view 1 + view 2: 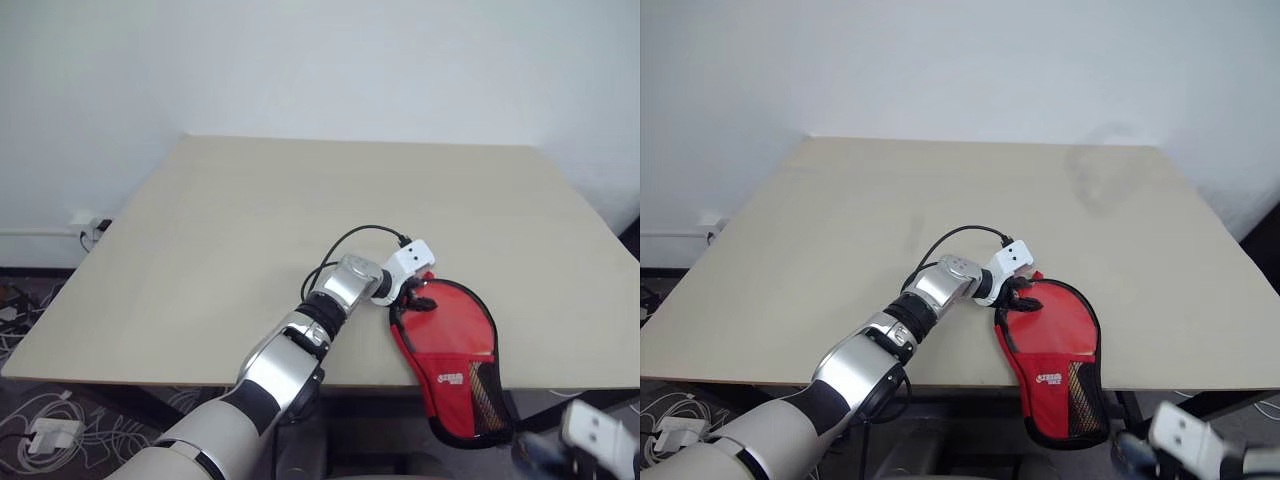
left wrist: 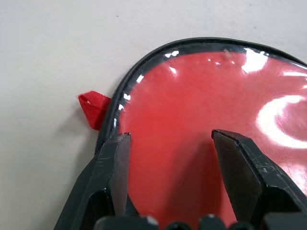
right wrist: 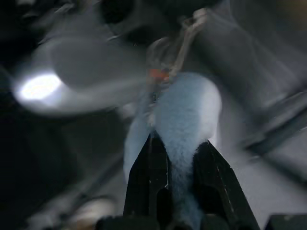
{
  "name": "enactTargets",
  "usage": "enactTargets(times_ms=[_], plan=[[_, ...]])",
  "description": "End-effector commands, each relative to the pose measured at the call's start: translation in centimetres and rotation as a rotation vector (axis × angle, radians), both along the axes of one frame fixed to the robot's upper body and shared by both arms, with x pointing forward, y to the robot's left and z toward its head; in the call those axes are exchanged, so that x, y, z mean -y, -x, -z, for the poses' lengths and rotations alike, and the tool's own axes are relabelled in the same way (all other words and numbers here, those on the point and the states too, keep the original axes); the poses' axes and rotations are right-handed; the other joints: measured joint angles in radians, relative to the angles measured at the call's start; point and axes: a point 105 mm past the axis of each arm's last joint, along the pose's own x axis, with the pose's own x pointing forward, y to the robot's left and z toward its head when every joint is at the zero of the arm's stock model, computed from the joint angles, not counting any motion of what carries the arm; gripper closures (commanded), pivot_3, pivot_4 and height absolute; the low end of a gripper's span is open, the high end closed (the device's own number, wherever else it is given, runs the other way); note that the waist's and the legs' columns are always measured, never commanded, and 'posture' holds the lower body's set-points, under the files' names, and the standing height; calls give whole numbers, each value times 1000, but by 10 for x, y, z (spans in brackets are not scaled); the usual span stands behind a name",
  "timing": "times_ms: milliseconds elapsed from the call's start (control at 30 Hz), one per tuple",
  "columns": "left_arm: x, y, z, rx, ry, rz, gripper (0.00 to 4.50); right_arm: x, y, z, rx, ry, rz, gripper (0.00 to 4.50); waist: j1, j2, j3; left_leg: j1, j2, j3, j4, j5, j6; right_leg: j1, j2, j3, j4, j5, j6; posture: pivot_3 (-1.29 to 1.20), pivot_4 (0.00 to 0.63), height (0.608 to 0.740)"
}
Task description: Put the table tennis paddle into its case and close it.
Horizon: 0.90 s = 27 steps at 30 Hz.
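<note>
Case (image 1: 450, 340) is what I have under the left jaws. They stand about half open, straddling the glossy red face just inside the black trim at its rounded end, and they grip nothing. A small red tab (image 2: 93, 109) pokes out from the trim just beside one finger. The right jaws are clenched, and a pale fuzzy ball (image 3: 184, 115) sits pinched between them as far as I can tell through the blur. They hang off the desk (image 1: 250, 220), near the case's narrow handle end.

The case runs from the left jaws toward the right ones, and its mesh panel (image 1: 487, 395) and handle end overhang the desk's near edge. I cannot pick out the paddle as a separate thing, so I judge it is inside.

My worry is that overhang. If the ball is tied to the zip, a pull from the right jaws could drag the whole case off the edge, since the left jaws only press on it from above. A hard tug could also snag the zip or tear the ball's cord.

Count: one case, one fuzzy ball, one red tab, one desk and two sets of jaws.
</note>
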Motion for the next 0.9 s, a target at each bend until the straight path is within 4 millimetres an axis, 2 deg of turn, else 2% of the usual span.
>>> enactTargets(times_ms=[33, 100, 233, 400, 467, 667, 800, 900], plan=[[-9, 1, 17, -26, -63, -26, 1673, 2, 31, 5, -130, 11, -31, 4449, -4, 1, -1, 1, 0, 0, 2, -1, 0, 2, 0, 0, 0, 0, 0, 0, 0, 740], [-8, 1, 16, -25, -62, -27, 1673, 3, 32, 4, -124, 18, -32, 4450, -6, 1, -2, 1, 0, -1, 4, -1, 0, 2, 0, -1, 1, 0, 0, 0, 0, 740], [-8, 1, 16, -26, -62, -26, 1673, 7, 20, 4, -81, 27, 1, 4451, -6, 0, -3, 0, 0, -1, 4, -1, 0, 3, -1, -1, 0, 0, 0, 0, 0, 740], [-12, 0, 18, -20, -77, -31, 1673, 2, 22, -3, -83, 9, -44, 4452, -6, 0, -3, 0, 0, -1, 4, -1, 0, 2, -1, -1, 1, 0, 0, 0, 0, 740], [-12, -1, 17, -16, -75, -38, 1673, 10, 24, -6, -83, 38, -45, 4452, -6, 0, -3, 0, 0, 0, 4, -1, 0, 2, -1, -1, 1, 0, 0, 0, 0, 740], [-10, -1, 16, -20, -63, -46, 1673, 19, 9, -11, -21, 45, 34, 4452, -7, -1, -3, 1, 0, 0, 4, -1, 0, 2, -1, -1, 1, 0, 0, 0, 0, 740], [-14, 1, 22, -32, -75, -52, 1673, 23, 10, -11, -25, 61, 63, 4452, -7, 0, -4, 0, 0, 0, 5, -1, 0, 2, -1, -1, 1, 0, 0, 0, 0, 740], [-15, 3, 25, -41, -79, -48, 1673, 35, 7, -11, -20, 96, 127, 4452, -8, -1, -4, 0, 0, 0, 5, -1, 0, 2, -1, -1, 1, 0, 0, 0, 0, 740]])
